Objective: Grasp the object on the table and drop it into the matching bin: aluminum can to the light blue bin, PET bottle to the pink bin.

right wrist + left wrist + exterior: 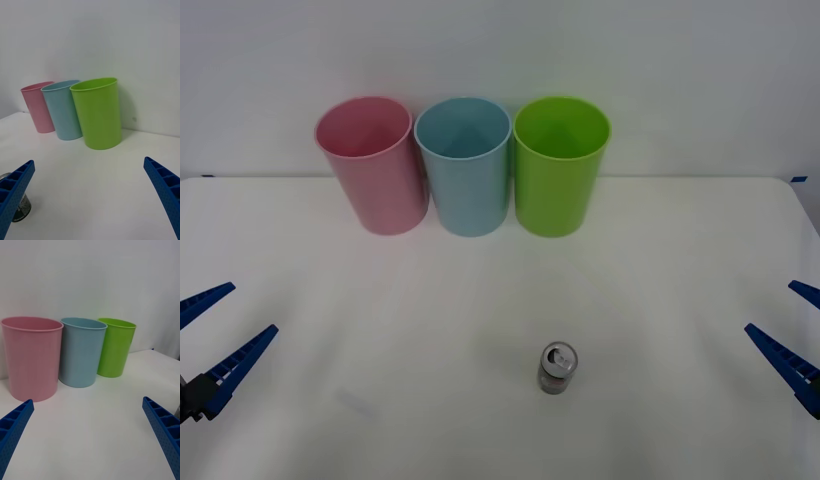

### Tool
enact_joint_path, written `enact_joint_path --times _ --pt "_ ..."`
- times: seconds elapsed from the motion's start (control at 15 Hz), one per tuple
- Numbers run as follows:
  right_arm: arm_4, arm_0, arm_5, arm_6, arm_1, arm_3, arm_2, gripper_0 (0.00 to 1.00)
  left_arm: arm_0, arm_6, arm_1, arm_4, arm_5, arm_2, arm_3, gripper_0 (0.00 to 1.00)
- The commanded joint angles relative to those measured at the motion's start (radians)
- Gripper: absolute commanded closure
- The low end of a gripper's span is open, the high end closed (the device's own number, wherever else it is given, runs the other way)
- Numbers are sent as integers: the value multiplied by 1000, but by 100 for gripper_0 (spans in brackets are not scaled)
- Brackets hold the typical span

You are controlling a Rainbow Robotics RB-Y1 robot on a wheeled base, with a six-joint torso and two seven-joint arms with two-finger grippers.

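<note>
White desk [500,400], wide and flat, carrying all task items. At its far edge, three tall tapered bins stand upright in a row, close beside one another: pink bin [372,165] toward the robot's left, light blue bin [465,165] in the middle, lime green bin [558,165] toward the right. No contents are visible in them from the front view. Left tool [212,335] and right tool [792,335] are raised above opposite sides of the desk, each with fingers spread wide and holding nothing, both well apart from the aluminum can [557,368]. The can stands upright on the near part of the desk, pull-tab up, somewhat right of centre, untouched. Judged progress: nothing done yet; approach, grasp, carry and release over the light blue bin all remain.
</note>
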Motion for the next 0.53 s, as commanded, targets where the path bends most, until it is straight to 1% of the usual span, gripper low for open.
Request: enact_joint_path --times 0.07,0.13,0.2,0.53 --pt "0 0 0 0 0 0 0 0 0 0 0 0 0 0 0 0" --pt "-3 2 1 0 16 4 1 0 0 0 0 0 0 0 0 0" --pt "-9 1 5 0 13 -2 1 0 0 0 0 0 0 0 0 0" --pt "-36 41 24 11 -28 -5 31 0 0 0 0 0 0 0 0 0"
